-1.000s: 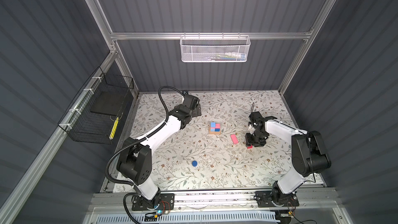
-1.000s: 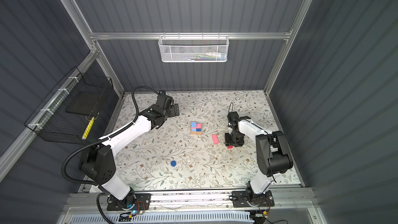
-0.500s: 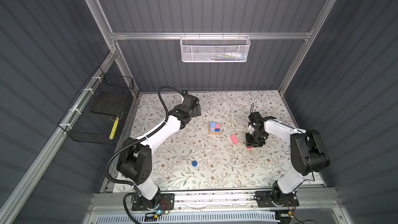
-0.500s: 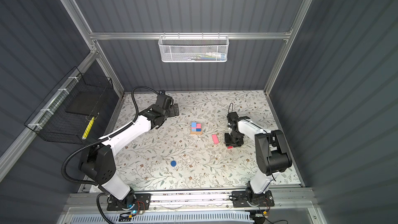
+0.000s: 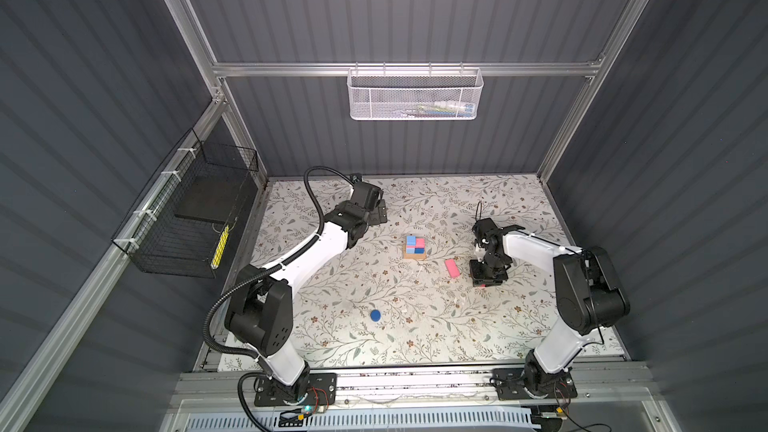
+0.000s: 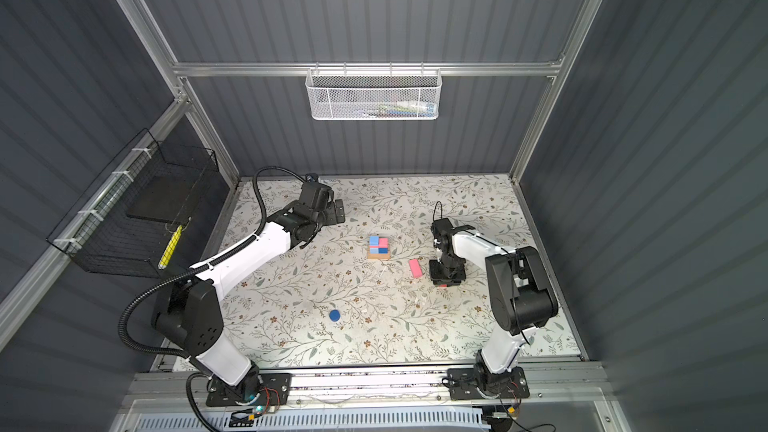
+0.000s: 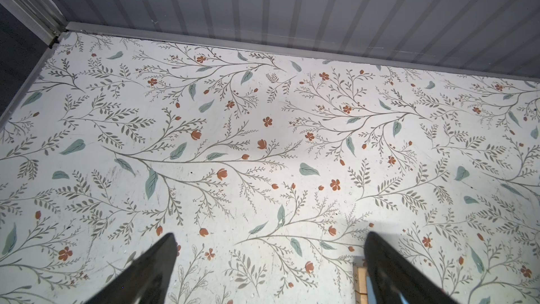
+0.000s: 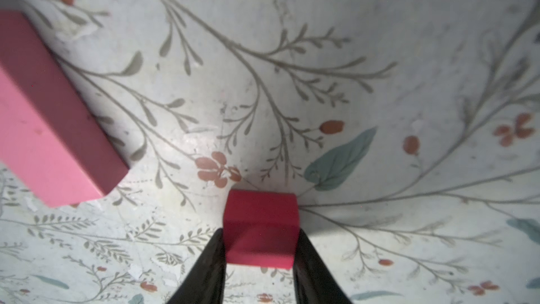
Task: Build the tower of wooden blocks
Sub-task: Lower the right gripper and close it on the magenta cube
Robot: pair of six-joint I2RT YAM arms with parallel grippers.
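The right gripper [image 8: 260, 233] has its black, tapering jaws pressed against two opposite sides of the red cube [image 8: 261, 223], a smooth, matte-painted block with softly rounded edges. It sits low over the floral mat [image 5: 332, 284]; the pictures do not show whether the cube is lifted. Just beside it lies a pink oblong [image 8: 49, 130], flat on the mat, with a glossy top and darker sides. Near the middle stands the tower [image 5: 414, 246]: a bare tan wooden base bearing light blue squares, a pink piece and a dark blue square. The round blue disc [image 5: 375, 315] lies alone, well apart, nearer the front. The left gripper [image 7: 270, 238] hangs wide and empty near the ribbed back wall.
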